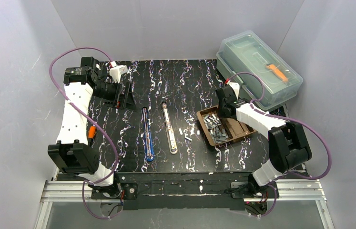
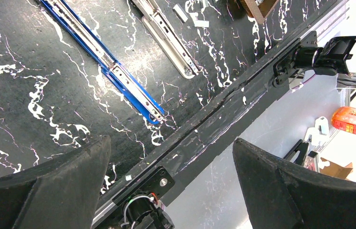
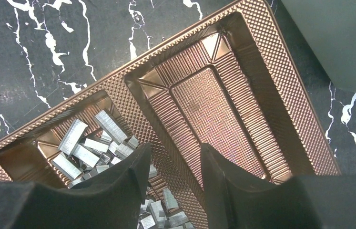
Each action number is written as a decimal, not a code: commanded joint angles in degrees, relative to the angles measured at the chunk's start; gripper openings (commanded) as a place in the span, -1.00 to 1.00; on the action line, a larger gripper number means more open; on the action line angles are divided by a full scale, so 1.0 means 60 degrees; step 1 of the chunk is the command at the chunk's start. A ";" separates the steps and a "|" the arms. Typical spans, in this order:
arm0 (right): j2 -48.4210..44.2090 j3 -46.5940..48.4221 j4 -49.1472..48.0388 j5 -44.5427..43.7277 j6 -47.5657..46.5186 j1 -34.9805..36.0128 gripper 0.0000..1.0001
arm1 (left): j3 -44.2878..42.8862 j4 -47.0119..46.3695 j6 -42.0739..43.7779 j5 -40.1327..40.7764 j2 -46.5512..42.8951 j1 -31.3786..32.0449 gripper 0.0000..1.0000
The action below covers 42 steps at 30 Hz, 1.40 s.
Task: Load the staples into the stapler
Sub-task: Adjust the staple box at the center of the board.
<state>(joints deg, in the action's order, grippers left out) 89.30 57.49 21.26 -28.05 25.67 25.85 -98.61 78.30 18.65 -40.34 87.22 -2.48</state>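
Right pincer [image 3: 175, 151], narrowly parted and empty, hangs over the tray [image 3: 280, 71] divider. Staples [image 3: 90, 148] lie heaped, axes mixed, in the compartment toward bench [image 1: 190, 86] centre. Left pincer [image 2: 171, 143], released, is well apart.

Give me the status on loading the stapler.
Done: the blue stapler and the white stapler lie opened flat. In hand: the right gripper hovers empty over the brown tray, beside the staples. The left gripper is open and holds nothing. Left: pick up a strip and seat it in a stapler; I see none loaded.
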 commanded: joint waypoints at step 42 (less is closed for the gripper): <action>-0.1626 -0.1884 0.0082 -0.1056 0.0639 -0.0043 -0.25 | 0.0085 0.0486 0.0398 -0.0447 -0.0806 0.0045 0.99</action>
<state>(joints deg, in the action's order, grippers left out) 80.93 47.13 20.10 -31.81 28.97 25.87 -98.61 79.20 19.53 -41.43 85.01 -2.48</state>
